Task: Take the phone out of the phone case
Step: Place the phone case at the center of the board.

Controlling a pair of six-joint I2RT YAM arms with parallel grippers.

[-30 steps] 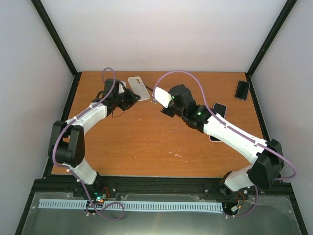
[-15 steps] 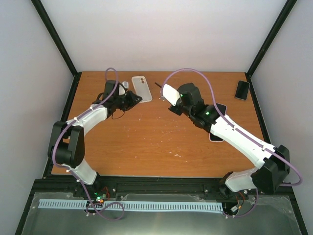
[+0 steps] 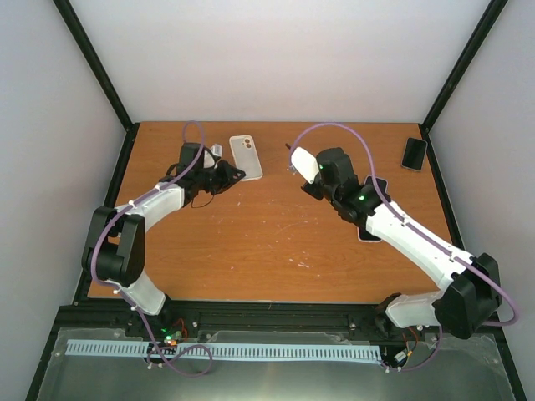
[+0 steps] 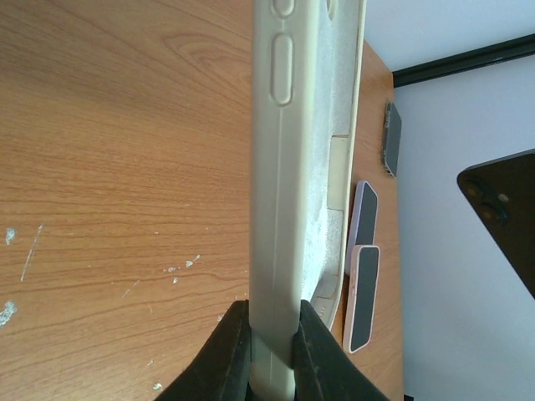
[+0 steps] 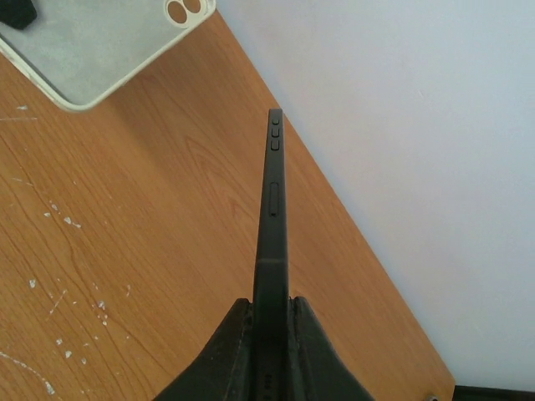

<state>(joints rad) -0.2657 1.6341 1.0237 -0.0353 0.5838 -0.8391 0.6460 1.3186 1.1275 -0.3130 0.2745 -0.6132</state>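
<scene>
The pale translucent phone case is at the back of the table, empty, with my left gripper shut on its left edge. In the left wrist view the case stands edge-on between the shut fingers. My right gripper is shut on the phone and holds it above the table, to the right of the case and apart from it. The right wrist view shows the black phone edge-on in the jaws, with the case at the top left. The phone also shows in the left wrist view.
A dark phone lies at the back right corner. Two more cased phones lie partly under my right arm, seen as pink and pale ones in the left wrist view. The orange table has walls at its back and sides.
My right gripper has carried the phone to the right, away from the case. My left gripper has shifted the case slightly right and turned it a little.
</scene>
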